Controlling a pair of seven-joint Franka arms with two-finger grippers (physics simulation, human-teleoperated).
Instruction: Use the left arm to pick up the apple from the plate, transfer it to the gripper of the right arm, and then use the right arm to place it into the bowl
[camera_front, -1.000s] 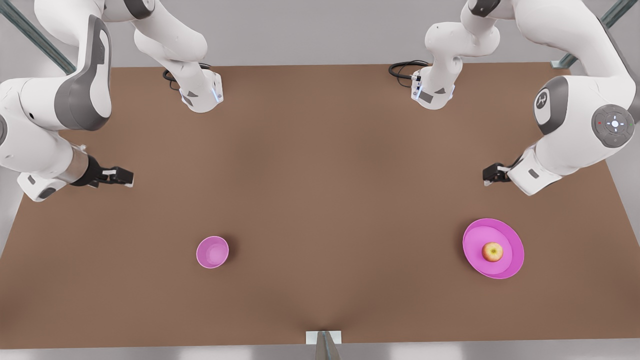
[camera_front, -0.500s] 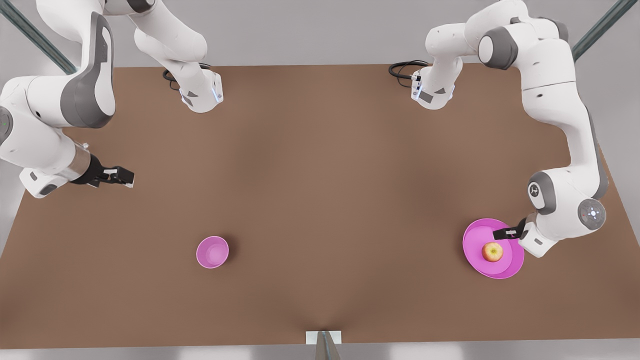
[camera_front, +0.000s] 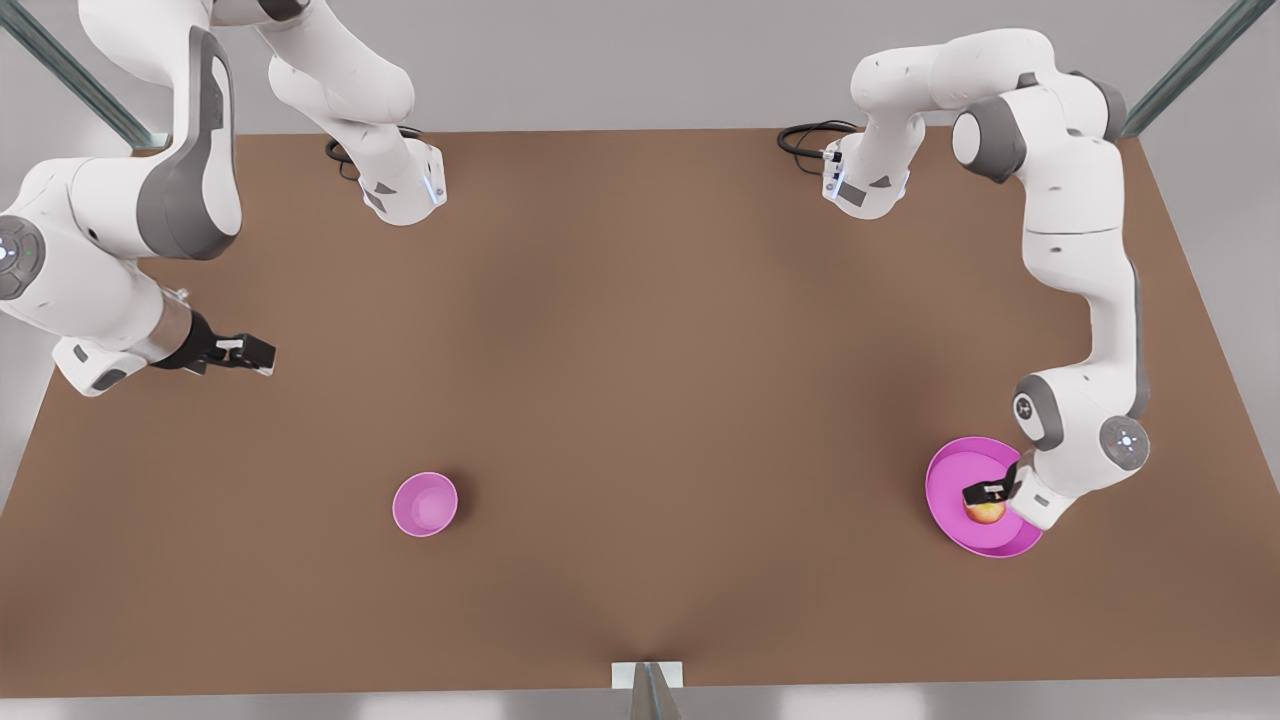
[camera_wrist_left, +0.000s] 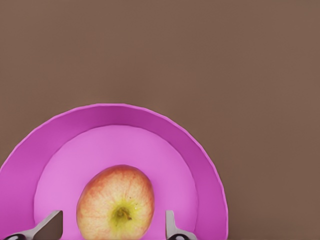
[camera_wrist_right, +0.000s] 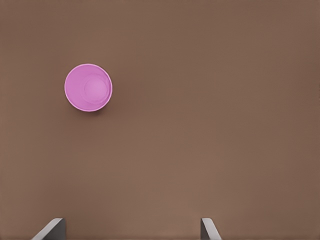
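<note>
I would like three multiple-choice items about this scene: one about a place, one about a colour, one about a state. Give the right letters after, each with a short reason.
1. Where is the apple?
A. in the bowl
B. on the plate
C. on the bare table

2. What colour is the bowl?
A. pink
B. green
C. white

3. How does the left gripper stand?
A. shut on the apple
B. open, one finger each side of the apple
C. far from the plate

Answers: 1 B, the apple lies within the plate's rim. 2 A, the front view shows it pink. 3 B, the left wrist view shows gaps beside the apple. The right gripper waits open.
</note>
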